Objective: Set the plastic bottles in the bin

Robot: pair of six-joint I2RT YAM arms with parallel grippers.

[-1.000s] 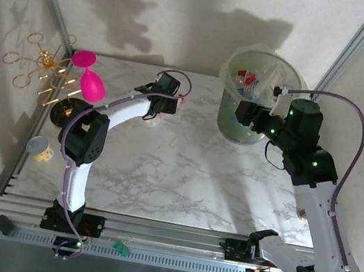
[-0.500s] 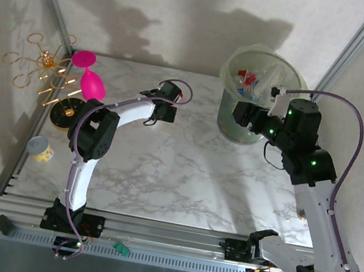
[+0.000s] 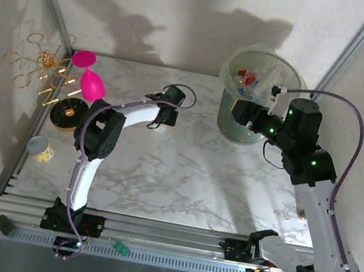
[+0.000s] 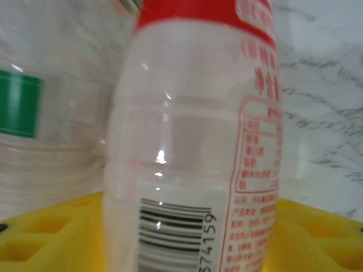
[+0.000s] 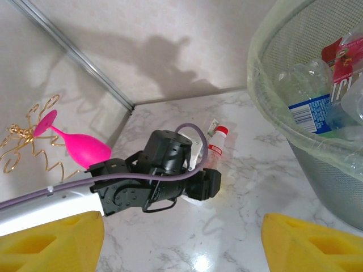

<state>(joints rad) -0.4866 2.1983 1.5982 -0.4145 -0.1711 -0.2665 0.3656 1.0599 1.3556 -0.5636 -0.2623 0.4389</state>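
From above, the left arm stretches toward 12 o'clock on the marble tabletop, its wrist low near the far edge. Its own camera looks straight at a clear bottle with a red label, which sits between the two yellow pads. I cannot tell whether the left jaws press on it or merely flank it. At the bottle's 9 o'clock in that view, just beside it, is a second clear bottle with a green band, crowding that side.

The bin stands at 1 o'clock on the tabletop, with several bottles lying inside. The right arm hangs at the bin's 5 o'clock, its wrist in front of the near wall, on the side facing the red-labelled bottle. The right jaws are spread wide with nothing between them.

Off at 10 o'clock are a pink goblet and a gold wire stand, well apart from the bottle. A small yellow can lies at 8 o'clock by the tabletop's edge.
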